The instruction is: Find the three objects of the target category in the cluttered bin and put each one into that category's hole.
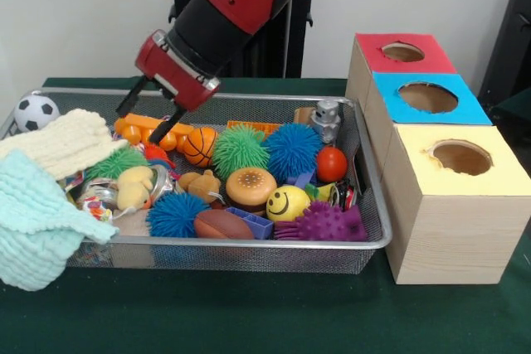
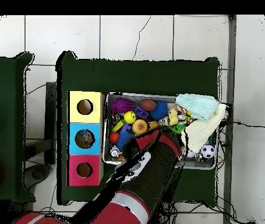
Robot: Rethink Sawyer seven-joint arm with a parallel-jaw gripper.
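Green table [image 1: 249, 312] holds mesh bin [image 1: 249, 248] crammed with toys.

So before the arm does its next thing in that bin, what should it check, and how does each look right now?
1. Gripper open: ok, its two black fingers are spread.
2. Gripper empty: ok, nothing shows between the fingers.
3. Something within reach below: ok, the fingertips hang over the orange toy and basketball at the bin's far side.
4. Holes free: red, blue and yellow all look open, ok.
5. Nothing hidden: not ok, the cream cloth and pale blue cloth cover the bin's corner.
6. Which objects are the targets: cannot tell.
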